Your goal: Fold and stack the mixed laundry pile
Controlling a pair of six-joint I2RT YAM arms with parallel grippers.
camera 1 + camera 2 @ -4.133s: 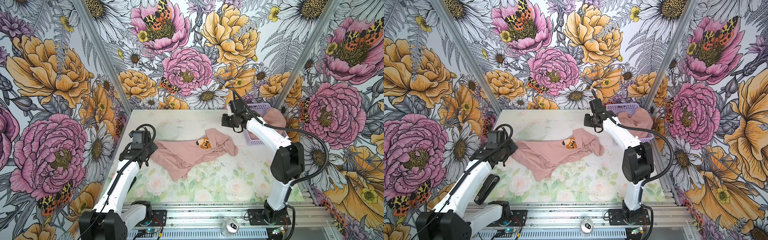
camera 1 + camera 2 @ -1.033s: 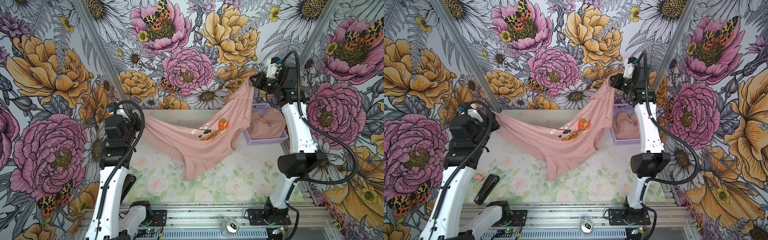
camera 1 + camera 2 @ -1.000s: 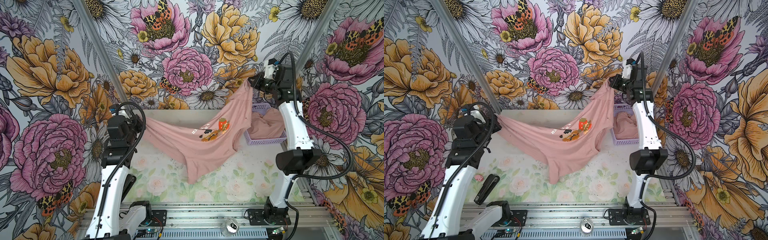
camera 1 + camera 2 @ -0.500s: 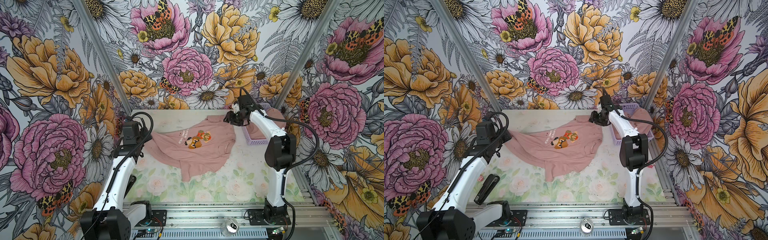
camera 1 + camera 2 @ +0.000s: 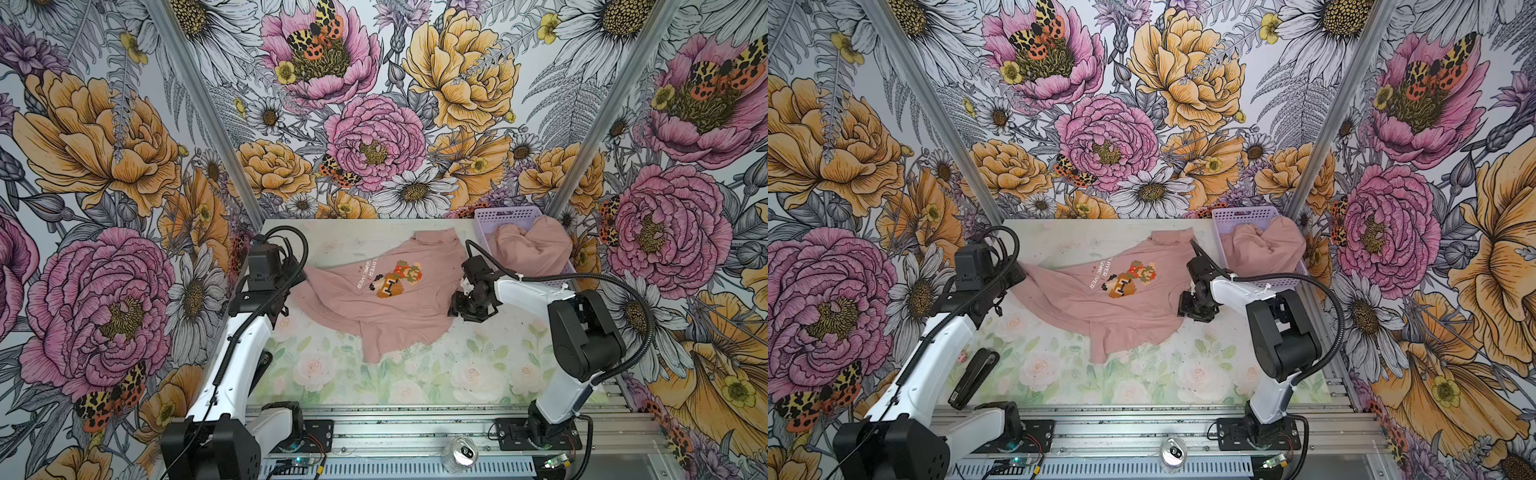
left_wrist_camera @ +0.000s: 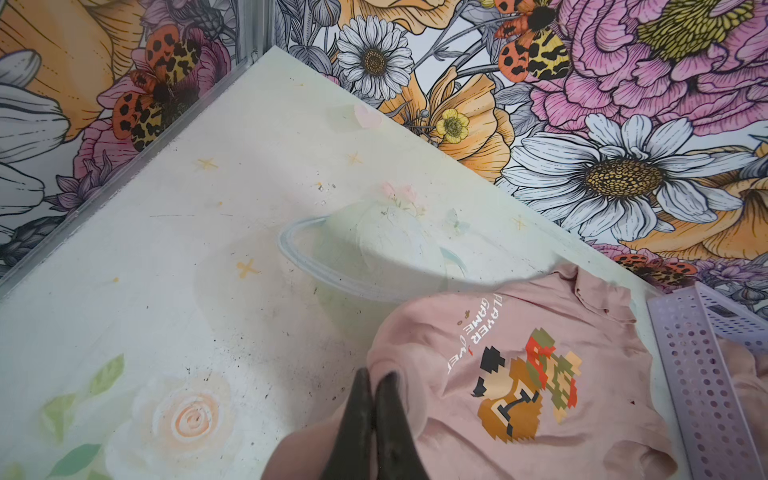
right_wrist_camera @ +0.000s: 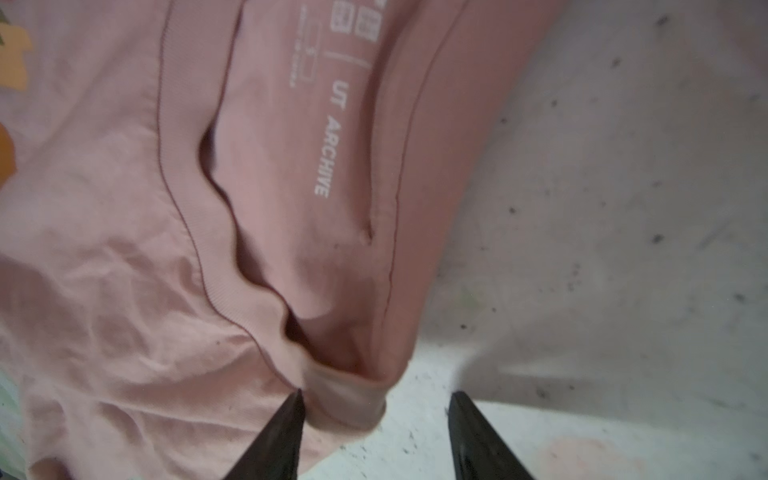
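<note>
The dusty-pink T-shirt (image 5: 399,307) (image 5: 1125,316) lies spread on the table in both top views, its pixel figure and white lettering facing up. My left gripper (image 5: 298,272) (image 5: 1022,271) (image 6: 376,374) is shut on a bunched fold at the shirt's left edge. My right gripper (image 5: 457,311) (image 5: 1185,311) (image 7: 376,395) stands open low at the shirt's right edge. In the right wrist view a fold of the neckband (image 7: 349,399) lies loose between its fingers, beside the printed neck label. The pink shorts (image 5: 528,249) (image 5: 1262,247) sit crumpled in the basket.
The lavender perforated basket (image 5: 507,216) (image 5: 1241,214) (image 6: 702,374) stands at the back right corner, close behind the right arm. A black flat object (image 5: 973,378) lies on the table by the left arm's base. A can (image 5: 461,449) sits on the front rail. Floral walls enclose three sides.
A second ago both grippers held the T-shirt stretched in the air. It now lies on the table. The right gripper has opened, let go and moved to the shirt's right edge.
</note>
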